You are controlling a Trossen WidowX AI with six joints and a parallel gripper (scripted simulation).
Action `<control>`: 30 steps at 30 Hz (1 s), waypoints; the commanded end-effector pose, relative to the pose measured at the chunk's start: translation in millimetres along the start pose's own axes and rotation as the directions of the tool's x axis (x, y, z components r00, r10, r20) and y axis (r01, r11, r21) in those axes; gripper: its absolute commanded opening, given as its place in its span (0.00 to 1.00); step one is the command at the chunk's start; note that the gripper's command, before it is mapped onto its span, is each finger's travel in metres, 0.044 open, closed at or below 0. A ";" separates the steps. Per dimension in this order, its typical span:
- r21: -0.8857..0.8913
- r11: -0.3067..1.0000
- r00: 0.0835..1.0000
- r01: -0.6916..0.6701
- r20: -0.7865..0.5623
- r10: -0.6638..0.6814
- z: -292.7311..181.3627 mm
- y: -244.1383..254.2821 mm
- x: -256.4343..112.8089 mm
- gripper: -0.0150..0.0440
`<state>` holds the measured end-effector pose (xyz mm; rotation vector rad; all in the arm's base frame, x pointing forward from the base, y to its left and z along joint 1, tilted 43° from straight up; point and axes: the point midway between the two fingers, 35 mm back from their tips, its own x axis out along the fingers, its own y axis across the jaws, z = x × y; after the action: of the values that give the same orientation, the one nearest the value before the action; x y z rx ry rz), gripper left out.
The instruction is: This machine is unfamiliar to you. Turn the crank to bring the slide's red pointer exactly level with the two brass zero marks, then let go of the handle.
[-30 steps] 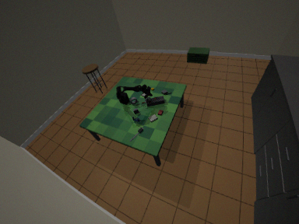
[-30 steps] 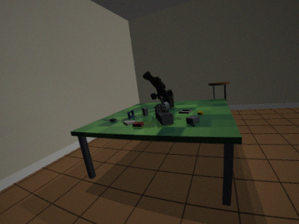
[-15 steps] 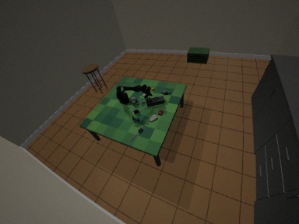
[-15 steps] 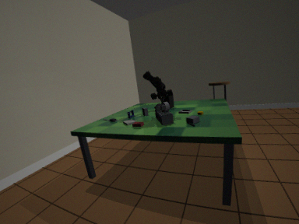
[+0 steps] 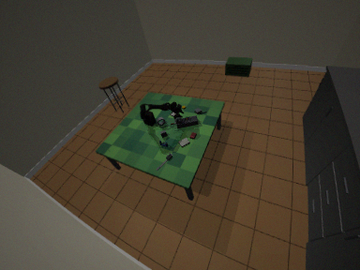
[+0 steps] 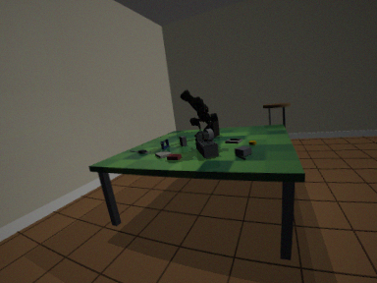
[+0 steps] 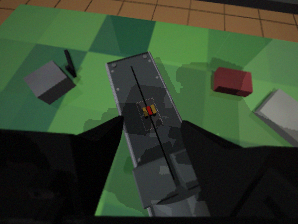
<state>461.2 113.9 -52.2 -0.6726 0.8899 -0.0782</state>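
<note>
Claw (image 5: 180, 111) (image 6: 192, 121) (image 7: 152, 122) is a bit over half open, nothing in it. Slide machine (image 5: 187, 122) (image 6: 207, 147) (image 7: 136, 85) sits on the table, under the wrist cam. Red pointer (image 7: 149, 110) looks between the two brass marks (image 7: 145, 113) (image 7: 153, 108); too small to call it exactly level. Can't pick out the crank handle.

Step in hand, my read: approach or release. If gripping, center the fingers on the handle, close square, turn in small increments, check pointer against both marks. If releasing, open wide and back off straight so nothing nudges the crank.

Surface: green checkered table (image 5: 127, 141) (image 6: 265, 164) (image 7: 185, 37), red block (image 5: 193, 135) (image 6: 174, 157) (image 7: 232, 81) near the machine. Room: tiled floor, plain walls, round stool (image 5: 109, 82) (image 6: 276, 105), dim light.
</note>
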 end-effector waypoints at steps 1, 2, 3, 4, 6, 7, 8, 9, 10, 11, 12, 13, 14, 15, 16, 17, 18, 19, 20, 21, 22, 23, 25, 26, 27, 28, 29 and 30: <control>0.000 1.000 1.000 0.001 0.000 -0.001 -0.1 -0.3 0.1 0.88; 0.000 1.000 1.000 0.001 0.000 -0.001 -0.1 -0.3 0.1 0.92; 0.000 1.000 1.000 0.001 0.000 -0.001 -0.1 -0.3 0.1 0.97; 0.000 1.000 1.000 0.001 0.000 -0.001 -0.1 -0.3 0.1 1.00; 0.000 1.000 1.000 0.001 0.000 -0.001 -0.1 -0.3 0.1 0.96; 0.000 1.000 1.000 0.001 0.000 -0.001 -0.1 -0.3 0.1 0.91; 0.000 1.000 1.000 0.001 0.000 -0.001 -0.1 -0.3 0.1 0.87; 0.000 1.000 1.000 0.001 0.000 -0.001 -0.1 -0.3 0.1 0.82; 0.000 1.000 1.000 0.001 0.000 -0.001 -0.1 -0.3 0.1 0.78; 0.000 1.000 1.000 0.001 0.000 -0.001 -0.1 -0.3 0.1 0.73; 0.000 1.000 1.000 0.001 0.000 -0.001 -0.1 -0.3 0.1 0.69; 0.000 1.000 1.000 0.001 0.000 -0.001 -0.1 -0.3 0.1 0.64; 0.000 1.000 1.000 0.001 0.000 -0.001 -0.1 -0.3 0.1 0.60; 0.000 1.000 1.000 0.001 0.000 -0.001 -0.1 -0.3 0.1 0.56; 0.000 1.000 1.000 0.001 0.000 -0.001 -0.1 -0.3 0.1 0.51; 0.000 1.000 1.000 0.001 0.000 -0.001 -0.1 -0.3 0.1 0.47; 0.000 1.000 1.000 0.001 0.000 -0.001 -0.1 -0.3 0.1 0.42; 0.000 1.000 1.000 0.001 0.000 -0.001 -0.1 -0.3 0.1 0.38; 0.000 1.000 1.000 0.001 0.000 -0.001 -0.1 -0.3 0.1 0.33; 0.000 1.000 1.000 0.001 0.000 -0.001 -0.1 -0.3 0.1 0.29; 0.000 1.000 1.000 0.001 0.000 -0.001 -0.1 -0.3 0.1 0.25; 0.000 1.000 1.000 0.001 0.000 -0.001 -0.1 -0.3 0.1 0.25; 0.000 1.000 1.000 0.001 0.000 -0.001 -0.1 -0.3 0.1 0.25; 0.000 1.000 1.000 0.001 0.000 -0.001 -0.1 -0.3 0.1 0.25; 0.000 1.000 1.000 0.001 0.000 -0.001 -0.1 -0.3 0.1 0.25; 0.000 1.000 1.000 0.001 0.000 -0.001 -0.1 -0.3 0.1 0.25; 0.000 1.000 1.000 0.001 0.000 -0.001 -0.1 -0.3 0.1 0.25; 0.000 1.000 1.000 0.001 0.000 -0.001 -0.1 -0.3 0.1 0.25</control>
<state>461.3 113.9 -52.2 -0.6728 0.8898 -0.0786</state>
